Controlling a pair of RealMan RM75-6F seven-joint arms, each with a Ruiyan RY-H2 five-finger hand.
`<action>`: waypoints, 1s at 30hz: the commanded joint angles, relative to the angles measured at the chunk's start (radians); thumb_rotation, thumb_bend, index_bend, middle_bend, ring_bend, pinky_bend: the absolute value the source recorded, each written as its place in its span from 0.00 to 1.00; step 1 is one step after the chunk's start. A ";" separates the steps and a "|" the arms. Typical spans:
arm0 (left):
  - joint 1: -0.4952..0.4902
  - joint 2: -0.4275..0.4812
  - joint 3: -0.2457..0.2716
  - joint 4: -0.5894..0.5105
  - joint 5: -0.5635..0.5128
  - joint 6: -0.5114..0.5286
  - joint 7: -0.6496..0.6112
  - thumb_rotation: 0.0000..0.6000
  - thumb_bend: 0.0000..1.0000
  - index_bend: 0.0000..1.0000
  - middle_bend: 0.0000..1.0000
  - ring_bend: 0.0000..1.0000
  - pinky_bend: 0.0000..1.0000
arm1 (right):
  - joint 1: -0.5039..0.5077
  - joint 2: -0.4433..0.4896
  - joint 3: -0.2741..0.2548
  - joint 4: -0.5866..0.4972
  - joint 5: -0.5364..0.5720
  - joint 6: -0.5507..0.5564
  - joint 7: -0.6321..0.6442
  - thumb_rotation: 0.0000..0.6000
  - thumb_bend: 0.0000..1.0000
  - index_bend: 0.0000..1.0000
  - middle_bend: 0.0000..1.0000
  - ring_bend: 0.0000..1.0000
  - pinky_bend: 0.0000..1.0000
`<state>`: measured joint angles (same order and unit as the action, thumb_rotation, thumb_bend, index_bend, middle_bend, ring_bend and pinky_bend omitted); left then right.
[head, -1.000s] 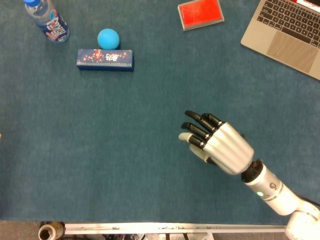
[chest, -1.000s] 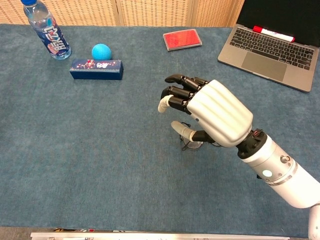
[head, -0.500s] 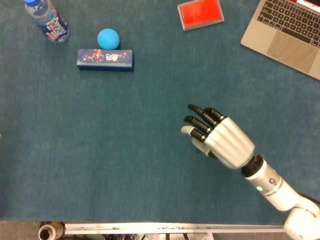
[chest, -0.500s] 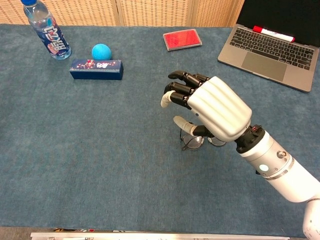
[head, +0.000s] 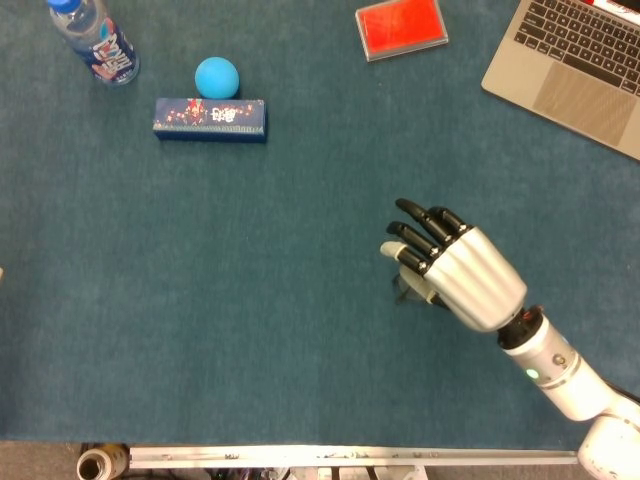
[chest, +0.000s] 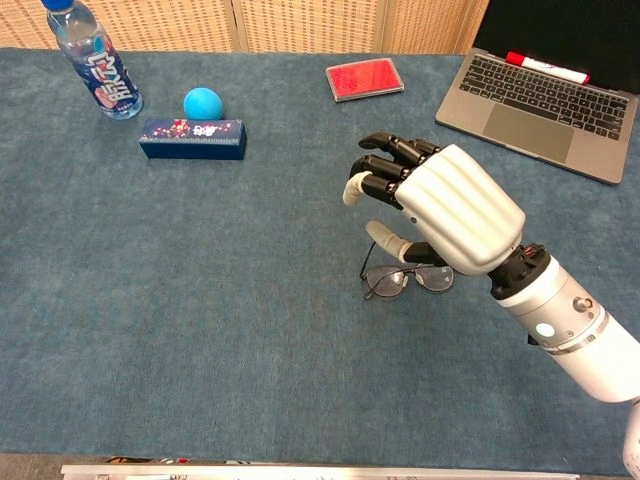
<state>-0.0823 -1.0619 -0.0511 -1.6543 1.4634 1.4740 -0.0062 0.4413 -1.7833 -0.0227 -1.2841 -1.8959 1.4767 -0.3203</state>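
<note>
Hovering my right hand (chest: 440, 215) just above the glasses (chest: 405, 279) (lying sideways on the tabletop (chest: 200, 280)), fingers (chest: 385, 165) curled, holding nothing

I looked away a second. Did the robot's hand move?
Yes. The right hand slid right, toward the laptop, uncovering the glasses.

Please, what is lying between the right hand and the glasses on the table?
Nothing. In the chest view the right hand hangs just above the glasses, with only bare blue table beneath them.
</note>
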 joint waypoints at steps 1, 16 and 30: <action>0.000 0.000 0.001 0.000 0.000 -0.001 0.000 1.00 0.00 0.64 0.50 0.35 0.55 | -0.003 0.004 0.001 0.000 0.006 -0.001 -0.002 1.00 0.40 0.43 0.39 0.19 0.39; 0.000 -0.001 0.003 0.001 0.005 0.000 -0.001 1.00 0.00 0.64 0.50 0.35 0.55 | -0.017 0.014 0.010 0.021 0.051 -0.020 -0.001 1.00 0.44 0.43 0.39 0.19 0.39; -0.002 0.005 0.007 -0.006 0.005 -0.010 -0.002 1.00 0.00 0.64 0.50 0.35 0.55 | -0.037 0.032 -0.005 -0.006 0.080 -0.043 -0.016 1.00 0.44 0.43 0.39 0.19 0.39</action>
<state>-0.0846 -1.0571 -0.0442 -1.6602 1.4680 1.4643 -0.0084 0.4062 -1.7527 -0.0261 -1.2875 -1.8178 1.4358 -0.3345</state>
